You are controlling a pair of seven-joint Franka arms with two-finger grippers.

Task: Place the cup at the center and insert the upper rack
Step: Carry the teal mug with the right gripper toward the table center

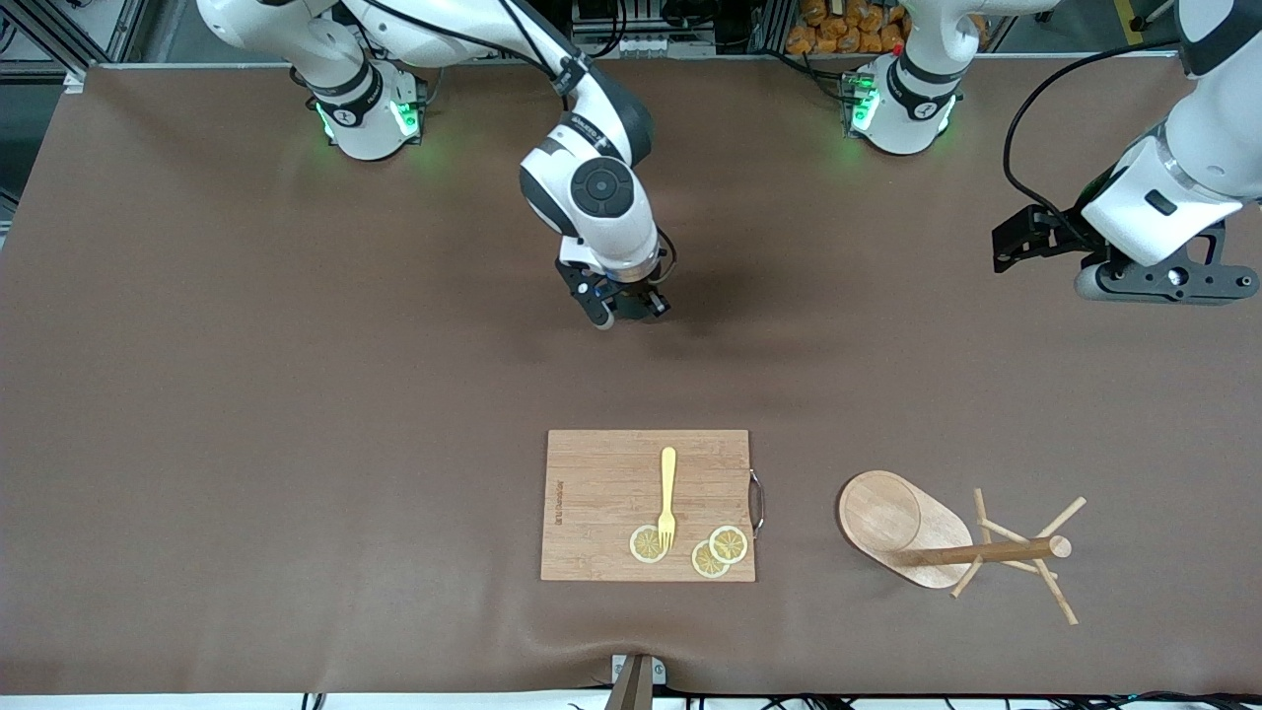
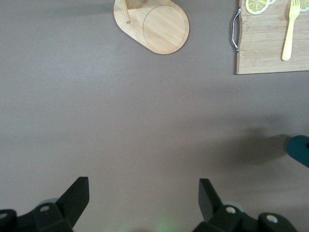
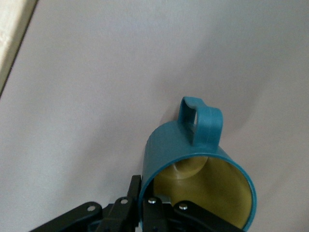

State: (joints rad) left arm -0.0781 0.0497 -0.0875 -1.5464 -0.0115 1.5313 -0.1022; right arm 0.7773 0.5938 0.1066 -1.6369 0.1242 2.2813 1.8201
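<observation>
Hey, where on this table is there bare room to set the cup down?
The brown table is bare from the robots' bases down to the cutting board, including under the right end effector shut on the cup. The whole stretch toward the right arm's end is free too. It is bare between the board and the standing upper rack.

Both arms up over table (image 1: pixel 296 394), one gripping, one idle
Right hand (image 1: pixel 623 306) clamped, wrist angled down, mid-table; left hand (image 2: pixel 142 198) fingers spread wide, waiting at its own end.
</observation>
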